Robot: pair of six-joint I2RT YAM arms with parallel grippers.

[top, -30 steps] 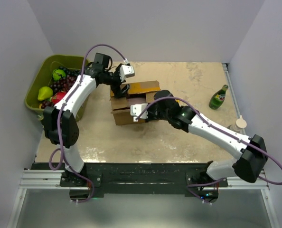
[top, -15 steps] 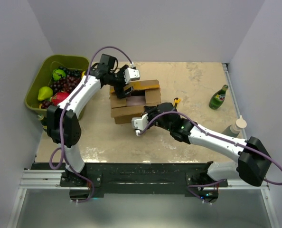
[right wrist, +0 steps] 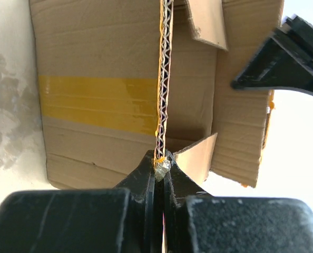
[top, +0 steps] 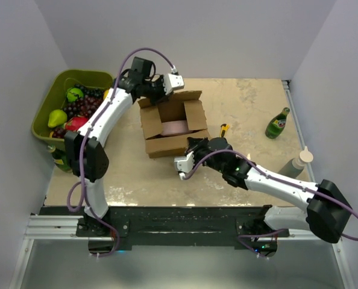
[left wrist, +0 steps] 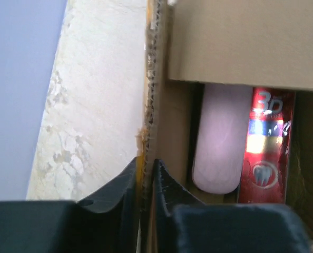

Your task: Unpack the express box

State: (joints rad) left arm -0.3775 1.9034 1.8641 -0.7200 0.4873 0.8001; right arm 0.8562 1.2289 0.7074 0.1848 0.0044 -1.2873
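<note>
The express box (top: 152,127), brown cardboard with yellow tape (right wrist: 98,103), stands open mid-table. Inside lie a pale lilac cylinder (left wrist: 222,137) and a red toothpaste carton (left wrist: 264,142). My left gripper (top: 158,95) is at the box's far left corner, and in the left wrist view it (left wrist: 146,171) is shut on the corrugated edge of a flap (left wrist: 152,79). My right gripper (top: 194,142) is at the near right corner. Seen from the right wrist, it (right wrist: 162,164) is shut on the edge of the near flap (right wrist: 164,79).
An olive-green bin (top: 57,82) full of fruit sits at the far left, beside the left arm. A green bottle (top: 278,123) and a white squeeze bottle (top: 299,159) stand at the right. A small yellow-and-black tool (top: 223,128) lies right of the box.
The left gripper has shut on the far flap. The right gripper has kept hold of the near flap. The box top has spread open, showing its contents.
</note>
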